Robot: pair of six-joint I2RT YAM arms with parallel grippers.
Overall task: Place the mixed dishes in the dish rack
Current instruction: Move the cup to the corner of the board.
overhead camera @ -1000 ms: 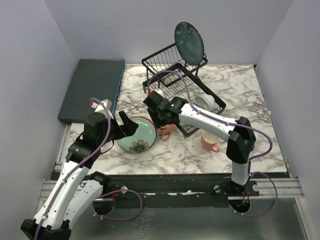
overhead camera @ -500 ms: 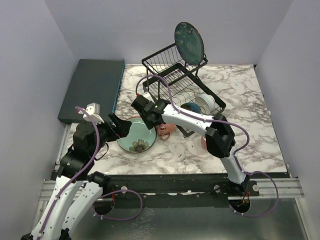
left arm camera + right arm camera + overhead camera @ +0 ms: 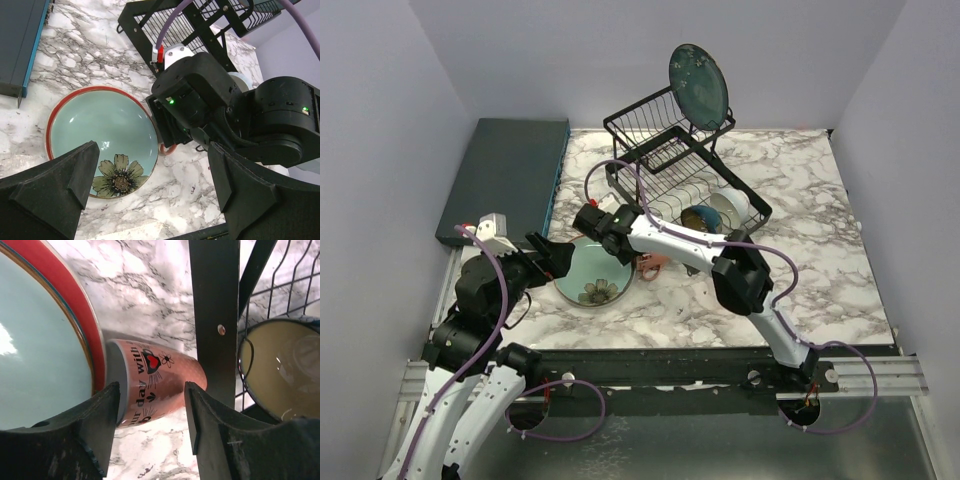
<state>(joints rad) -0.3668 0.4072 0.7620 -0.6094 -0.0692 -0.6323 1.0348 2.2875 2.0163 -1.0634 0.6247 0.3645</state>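
Note:
A red-and-teal plate (image 3: 595, 276) with a flower print lies flat on the marble. At its right rim a pink mug (image 3: 653, 263) lies on its side. My right gripper (image 3: 630, 250) hangs open over the mug (image 3: 150, 377), its fingertips framing it without touching. My left gripper (image 3: 554, 258) stands wide open and holds nothing, at the left edge of the plate (image 3: 100, 132). The black wire dish rack (image 3: 665, 165) stands behind. A dark teal plate (image 3: 700, 85) stands upright in its top basket. A dark cream-lined bowl (image 3: 280, 370) rests in its lower tier.
A dark teal flat slab (image 3: 505, 175) lies at the back left. A white dish (image 3: 730, 205) sits in the rack's lower right corner. The right arm's elbow (image 3: 740, 280) hangs low over the marble in front of the rack.
My right gripper has come down to the mug beside the plate. My left gripper has drawn back left, off the plate.

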